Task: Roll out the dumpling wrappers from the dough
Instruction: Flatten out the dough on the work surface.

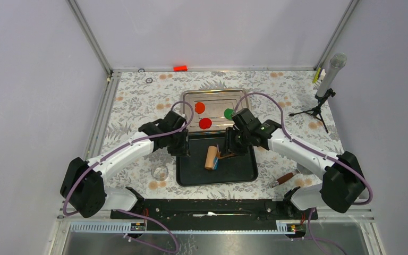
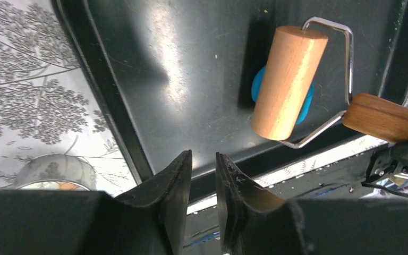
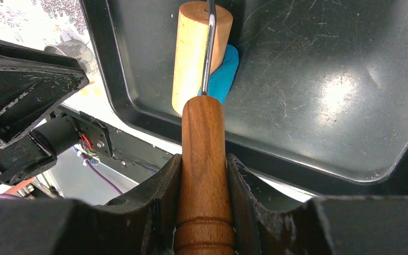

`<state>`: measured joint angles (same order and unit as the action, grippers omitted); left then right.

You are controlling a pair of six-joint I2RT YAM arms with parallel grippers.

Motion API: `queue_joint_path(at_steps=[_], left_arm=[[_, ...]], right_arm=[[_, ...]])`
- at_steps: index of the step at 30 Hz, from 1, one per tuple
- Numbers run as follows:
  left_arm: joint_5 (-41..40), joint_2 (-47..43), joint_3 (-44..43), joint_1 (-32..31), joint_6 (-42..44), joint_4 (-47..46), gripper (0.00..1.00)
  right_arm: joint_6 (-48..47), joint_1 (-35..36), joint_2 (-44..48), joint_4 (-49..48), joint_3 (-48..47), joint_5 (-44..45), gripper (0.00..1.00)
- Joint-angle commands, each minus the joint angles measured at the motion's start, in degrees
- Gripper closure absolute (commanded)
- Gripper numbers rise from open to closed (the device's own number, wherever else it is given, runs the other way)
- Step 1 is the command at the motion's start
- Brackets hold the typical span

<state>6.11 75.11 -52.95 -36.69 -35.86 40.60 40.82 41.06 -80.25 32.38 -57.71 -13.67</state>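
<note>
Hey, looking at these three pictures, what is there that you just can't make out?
- Dough: all views, the roller covers most of it; outline and thickness unknown.
- Jar: left wrist view, left gripper cuts it off; contents unclear.
- Brown-handled tool: top view, tiny, one end behind the right arm; type unclear.

Blue dough (image 2: 308, 103) under roller (image 2: 288, 82); orange, red, green wrappers (image 1: 205, 123) on metal tray (image 1: 212, 94).
</note>
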Motion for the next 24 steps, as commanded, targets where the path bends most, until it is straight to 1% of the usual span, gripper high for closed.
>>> queue_joint_path(at_steps=[1,5,12,15,24], left_arm=[[3.2,0.9,-0.1,-1.7,-2.1,-4.6,0.72],[3.0,1.4,-0.6,-3.1,-2.8,-5.3,0.75],[3.1,1.6,-0.3,-3.3,-2.9,-5.5,0.79],[2.4,1.3,-0.4,-3.3,-2.6,-5.2,0.79],[-1.9,0.8,-2.6,-3.2,-0.7,-1.5,0.8]], right_arm=[[-0.7,0.4,1.0,6.2,4.2,3.5,1.0],[-0.8,0.4,2.7,7.4,6.2,5.1,1.0],[-2.2,0.4,5.1,10.9,8.5,7.7,1.0],[-2.0,0.3,6.0,11.3,9.3,7.5,1.0],[-2.0,0.2,2.2,12.4,8.5,4.9,1.0]])
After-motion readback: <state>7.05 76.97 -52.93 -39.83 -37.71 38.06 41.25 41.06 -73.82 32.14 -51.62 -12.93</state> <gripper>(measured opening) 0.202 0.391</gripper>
